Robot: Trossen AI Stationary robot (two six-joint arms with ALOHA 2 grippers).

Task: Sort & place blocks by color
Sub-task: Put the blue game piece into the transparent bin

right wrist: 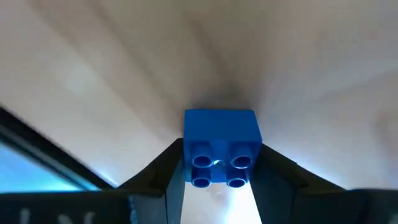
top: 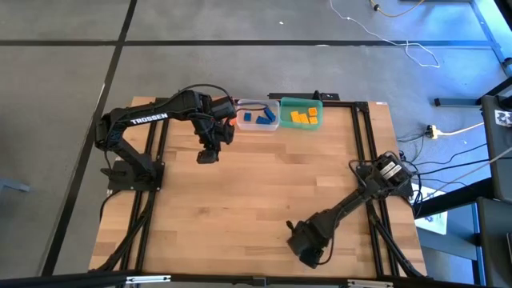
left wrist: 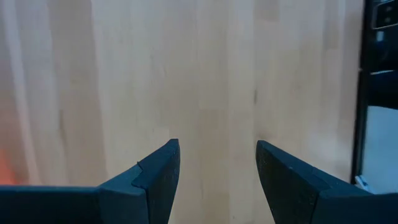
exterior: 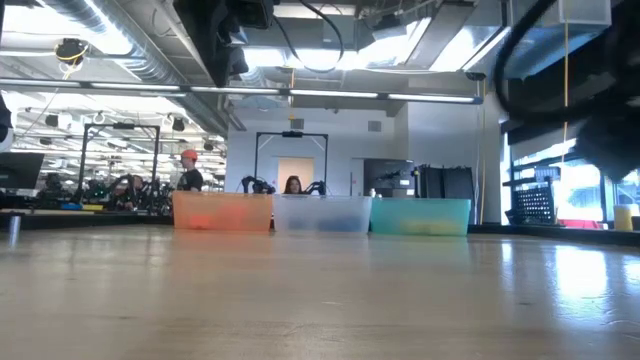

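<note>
Near the table's front edge my right gripper (top: 308, 254) points down with a blue block (right wrist: 221, 140) between its fingers. The block shows only in the right wrist view, studs up. My left gripper (top: 208, 158) hangs open over bare wood just in front of the tubs, with nothing between its fingers (left wrist: 155, 180). More blue blocks (top: 256, 118) lie in the clear tub (top: 274, 124) and yellow blocks (top: 304, 118) in the green tub (top: 286, 104). The left arm hides most of the orange tub (exterior: 222, 212) from above. My right gripper has the blue block pinched between its two fingers (right wrist: 158, 177), one on each of two opposite side walls (right wrist: 186, 146). The fingers come from above, pointing down. The block stays upright, studs up; whether its underside is still on the wood, I cannot tell.
The three tubs stand in a row along the table's far edge. Black frame rails (top: 364, 144) run along the table's sides. Bare wood (top: 264, 184) lies between the two arms. People and equipment show in the room beyond the tubs.
</note>
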